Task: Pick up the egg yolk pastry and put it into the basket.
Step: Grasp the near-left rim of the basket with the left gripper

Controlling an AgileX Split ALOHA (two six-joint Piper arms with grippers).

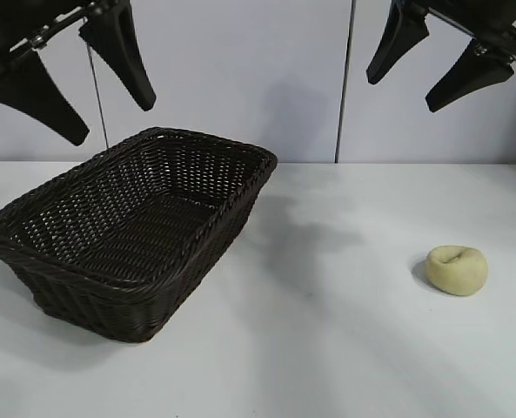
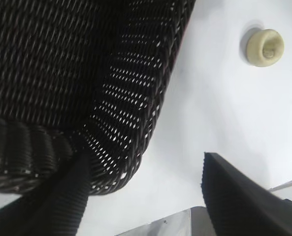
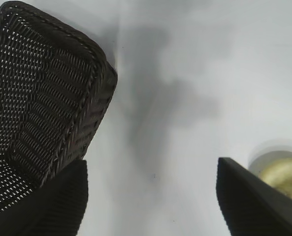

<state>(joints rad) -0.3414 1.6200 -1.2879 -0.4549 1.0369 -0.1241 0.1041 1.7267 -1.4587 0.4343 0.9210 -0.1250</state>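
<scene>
1. The egg yolk pastry (image 1: 457, 270) sits on the white bench (image 1: 327, 348), at the right side, dimpled crease facing up, well apart from the basket.
2. The basket (image 1: 131, 231) rests at the left; its long axis runs from the near left corner toward the far right.
3. Above, the left claw (image 1: 97, 91) hangs over the basket, spread wide, holding nothing.
4. The right claw (image 1: 418, 74) hovers high over the pastry, likewise wide and empty.

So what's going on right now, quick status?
Left gripper open, empty, high above the basket. Right gripper open, empty, high above the egg yolk pastry. Pastry on the table, outside the basket. Nothing between them.
</scene>
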